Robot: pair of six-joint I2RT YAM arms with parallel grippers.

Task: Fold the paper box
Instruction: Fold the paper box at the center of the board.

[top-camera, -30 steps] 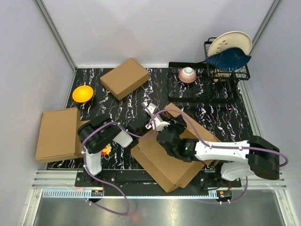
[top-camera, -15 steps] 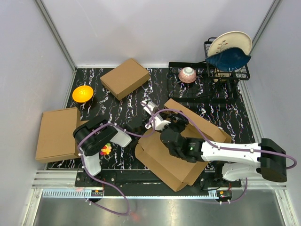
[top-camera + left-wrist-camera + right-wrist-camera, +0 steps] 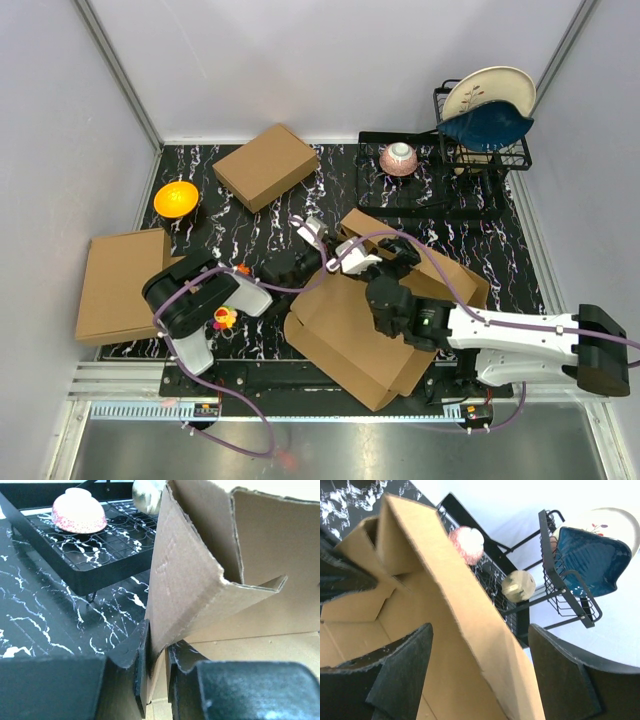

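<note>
The paper box (image 3: pixel 350 335) is a large brown die-cut cardboard piece lying partly folded at the table's front centre. My left gripper (image 3: pixel 335 252) reaches in from the left and is shut on the lower edge of a raised side flap. In the left wrist view that flap (image 3: pixel 190 570) stands upright, pinched between the two black fingers (image 3: pixel 142 655). My right gripper (image 3: pixel 392 256) comes from the right with its jaws wide apart over the box's far wall. In the right wrist view the wall (image 3: pixel 435 580) runs between the open fingers (image 3: pixel 405 670) without either one touching it.
A smaller closed brown box (image 3: pixel 265 165) lies at the back left, next to an orange bowl (image 3: pixel 176 198). A flat cardboard slab (image 3: pixel 122 285) overhangs the left edge. A pink cup (image 3: pixel 399 158) sits on a black tray beside a dish rack (image 3: pixel 485 150) holding plates.
My right gripper has opened wide and its arm has drawn back toward the right. The left gripper keeps its pinch, and the upper left corner of the box's far wall has shifted slightly left.
</note>
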